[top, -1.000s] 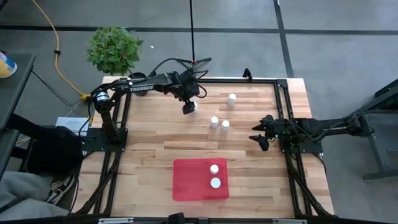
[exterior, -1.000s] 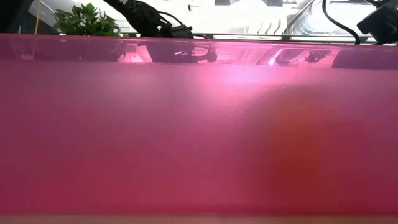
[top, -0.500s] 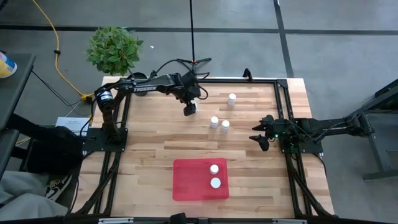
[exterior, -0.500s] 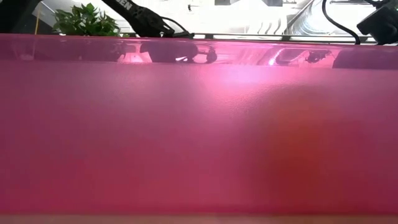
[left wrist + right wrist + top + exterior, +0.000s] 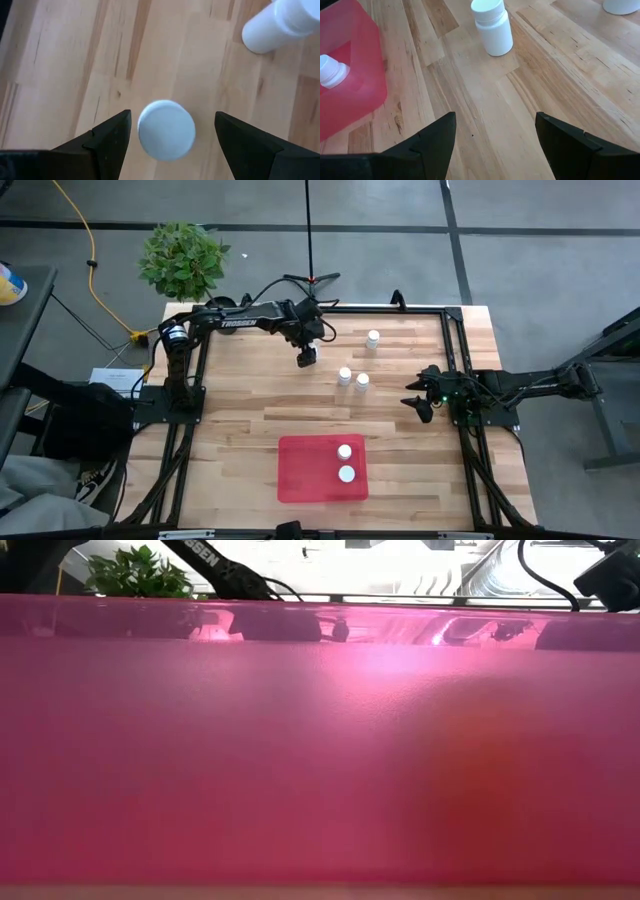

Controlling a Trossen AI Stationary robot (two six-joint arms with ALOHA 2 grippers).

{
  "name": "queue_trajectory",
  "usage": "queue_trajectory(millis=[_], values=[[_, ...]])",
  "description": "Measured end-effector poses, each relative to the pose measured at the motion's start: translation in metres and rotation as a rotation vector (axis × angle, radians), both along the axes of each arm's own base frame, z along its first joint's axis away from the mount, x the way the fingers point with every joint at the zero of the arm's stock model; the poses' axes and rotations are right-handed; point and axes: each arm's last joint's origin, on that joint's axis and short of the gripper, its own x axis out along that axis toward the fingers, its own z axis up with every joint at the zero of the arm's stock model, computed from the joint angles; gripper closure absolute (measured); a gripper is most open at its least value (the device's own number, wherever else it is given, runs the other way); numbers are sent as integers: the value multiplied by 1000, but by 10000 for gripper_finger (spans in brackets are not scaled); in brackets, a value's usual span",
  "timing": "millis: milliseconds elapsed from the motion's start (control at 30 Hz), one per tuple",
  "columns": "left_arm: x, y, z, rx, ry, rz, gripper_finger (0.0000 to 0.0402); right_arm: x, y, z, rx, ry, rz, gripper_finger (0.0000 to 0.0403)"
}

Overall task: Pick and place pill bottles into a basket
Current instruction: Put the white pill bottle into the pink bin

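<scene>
Bench (image 5: 250,415) of pale wood planks, black frame rails along its left, right and far edges. Grey tiled floor (image 5: 520,270) around it; potted plant (image 5: 182,257) beyond the far left corner, yellow cable (image 5: 95,285) on the floor beside it.

Left gripper (image 5: 305,358) hangs over the far middle of the bench, fingers (image 5: 107,142) spread wide on either side of a white-capped pill bottle (image 5: 166,130), not touching it. Three more bottles stand near the far middle: one (image 5: 372,338) toward the far edge, two (image 5: 344,376) (image 5: 362,382) just beside each other.

Red basket (image 5: 300,475) lies near the near edge, centre, two bottles (image 5: 345,451) (image 5: 346,474) in it. Low view is filled by its pink wall (image 5: 320,740).

Right gripper (image 5: 418,404) waits by the right edge, fingers (image 5: 432,142) wide, holding nothing.
</scene>
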Motion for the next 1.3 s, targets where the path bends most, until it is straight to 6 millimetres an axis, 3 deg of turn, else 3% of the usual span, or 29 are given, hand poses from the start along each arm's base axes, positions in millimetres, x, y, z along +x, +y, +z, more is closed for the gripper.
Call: queue_trajectory(millis=[667,1067,1300], values=[[7,3,-22,-38,25,30,85,0,0,0,0,2,0,139],[8,4,-19,-40,1,51,216,0,0,0,0,3,0,139],[7,3,-17,-63,19,74,216,0,0,0,0,3,0,139]])
